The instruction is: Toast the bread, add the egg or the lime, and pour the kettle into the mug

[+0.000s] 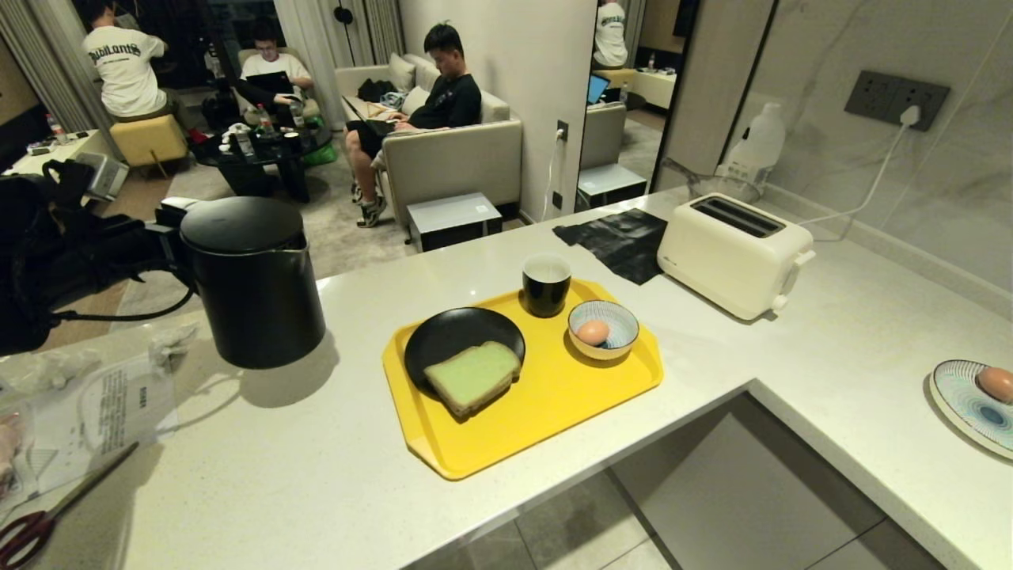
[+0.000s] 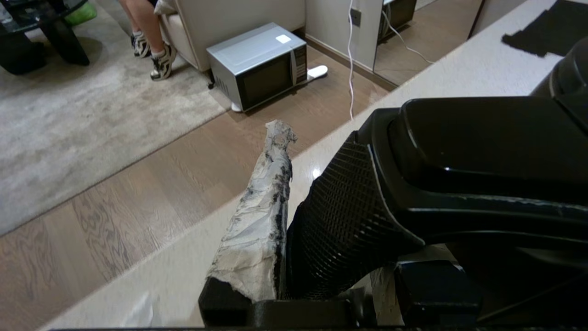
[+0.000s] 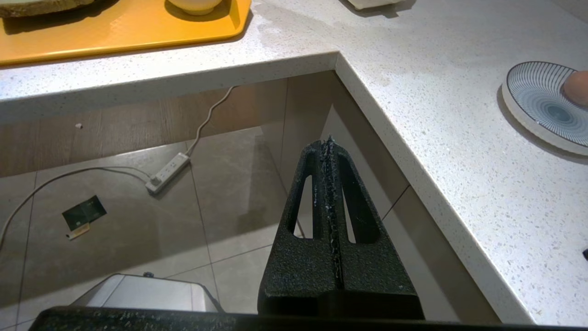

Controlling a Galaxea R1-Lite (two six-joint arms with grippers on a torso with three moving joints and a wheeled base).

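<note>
The black kettle [image 1: 253,285] is at the counter's left end, and I cannot tell whether its base touches the top. My left gripper [image 2: 330,230] is shut on the kettle's ribbed handle [image 2: 344,220], with the white-taped finger [image 2: 262,216] outside it. On the yellow tray [image 1: 554,412], the bread [image 1: 475,376] lies across a black plate. The egg [image 1: 593,331] sits in a striped bowl and the black mug [image 1: 546,283] stands behind it. No lime is in view. My right gripper [image 3: 328,142] is shut and empty, below the counter's edge over the floor.
A cream toaster [image 1: 732,252] stands back right, with a black cloth [image 1: 621,237] beside it. A striped plate [image 1: 969,404] with another egg [image 1: 995,384] is at the far right. Scissors [image 1: 32,526] and a plastic bag [image 1: 103,396] lie near left. People sit in the room beyond.
</note>
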